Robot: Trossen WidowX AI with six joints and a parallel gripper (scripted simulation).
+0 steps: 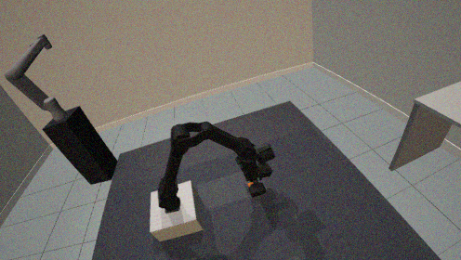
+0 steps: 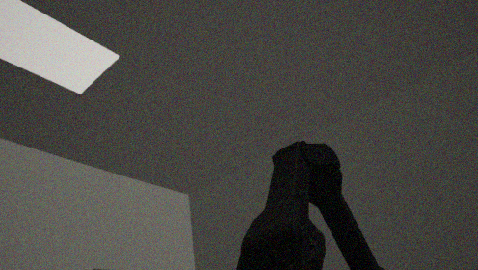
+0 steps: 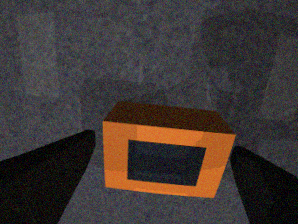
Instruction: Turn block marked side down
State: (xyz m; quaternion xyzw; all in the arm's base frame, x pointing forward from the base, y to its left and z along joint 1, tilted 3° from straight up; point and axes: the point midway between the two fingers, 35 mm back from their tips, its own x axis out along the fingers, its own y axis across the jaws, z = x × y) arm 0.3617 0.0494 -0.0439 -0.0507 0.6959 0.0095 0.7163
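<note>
Orange block [image 3: 166, 163] sits on the dark desk [image 1: 325, 209], dark marked panel facing up at the wrist camera. Hand [image 3: 160, 192] is released, not yet gripping: one finger [image 3: 40, 189] just off the block's left edge, the other off its right edge, narrow gaps both sides. Desk surface beyond the block is open out to its far edge. Top view: hand low over the block, white base pedestal [image 1: 176, 214] well apart toward the near-left. Black cabinet [image 1: 80, 144] stands on the floor past the desk's left corner.

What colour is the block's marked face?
Orange border around a dark blue panel on the block; clearest in the wrist view.
</note>
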